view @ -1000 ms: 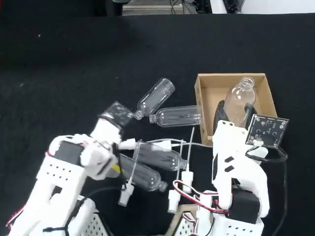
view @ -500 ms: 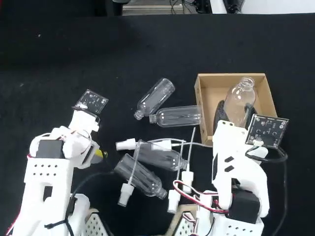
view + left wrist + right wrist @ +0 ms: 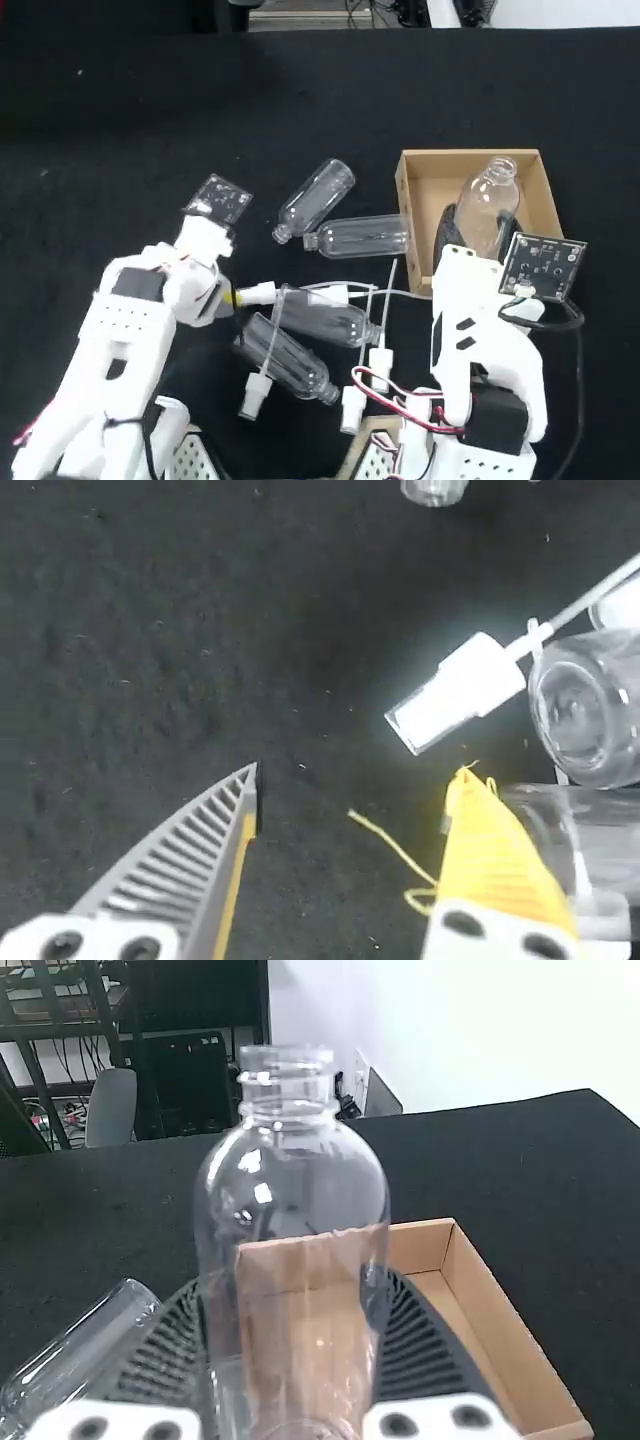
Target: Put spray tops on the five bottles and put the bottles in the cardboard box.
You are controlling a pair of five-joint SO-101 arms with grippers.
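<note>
1. No bottle is finished yet: right gripper [image 3: 295, 1340] is clamping an uncapped bottle [image 3: 490, 205] upright at the cardboard box [image 3: 415, 190].
2. Left gripper [image 3: 360, 775], jaws apart, is hovering just beside a loose spray top [image 3: 455, 692].
3. Four other bottles [image 3: 315, 197] are lying on the table [image 3: 100, 120], seemingly capless; loose tubes [image 3: 385, 290] are crowding them.

Black tabletop [image 3: 120, 120], white wall [image 3: 480, 1030], dark shelving [image 3: 60, 1020], grey chair [image 3: 110, 1105] behind

Five clear bottles [image 3: 357, 238] were counted: four lying at the 9 o'clock side of the one cardboard box [image 3: 470, 153], one upright over it. Five loose white spray tops [image 3: 255, 294] lay at its 8 o'clock. Two white arms [image 3: 480, 340].
</note>
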